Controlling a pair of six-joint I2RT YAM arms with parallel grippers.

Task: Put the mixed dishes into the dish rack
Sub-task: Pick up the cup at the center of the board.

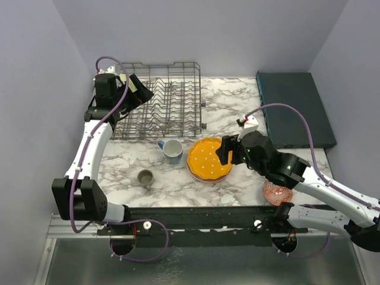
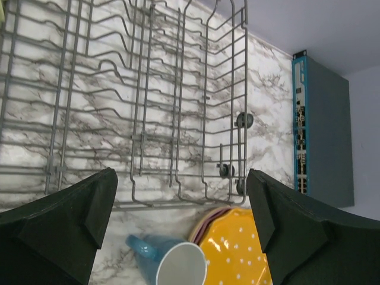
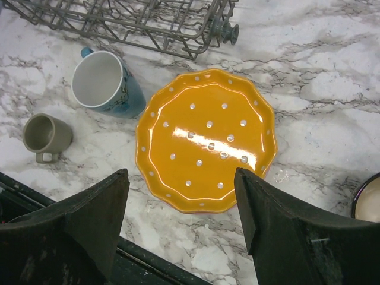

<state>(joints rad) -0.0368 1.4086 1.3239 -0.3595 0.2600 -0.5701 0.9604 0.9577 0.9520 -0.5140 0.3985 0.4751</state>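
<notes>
The orange white-dotted plate lies on the marble table on top of a pink plate whose edge shows in the left wrist view. A blue mug stands upright just left of it, and a small grey-olive mug stands further left. The grey wire dish rack stands at the back with a yellow dish in its back left part. My left gripper is open and empty above the rack's left side. My right gripper is open and empty above the orange plate's right edge.
A red-patterned bowl sits at the front right, partly under my right arm; a bowl's rim shows at the right edge of the right wrist view. A flat dark teal box lies at the back right. Walls close in both sides.
</notes>
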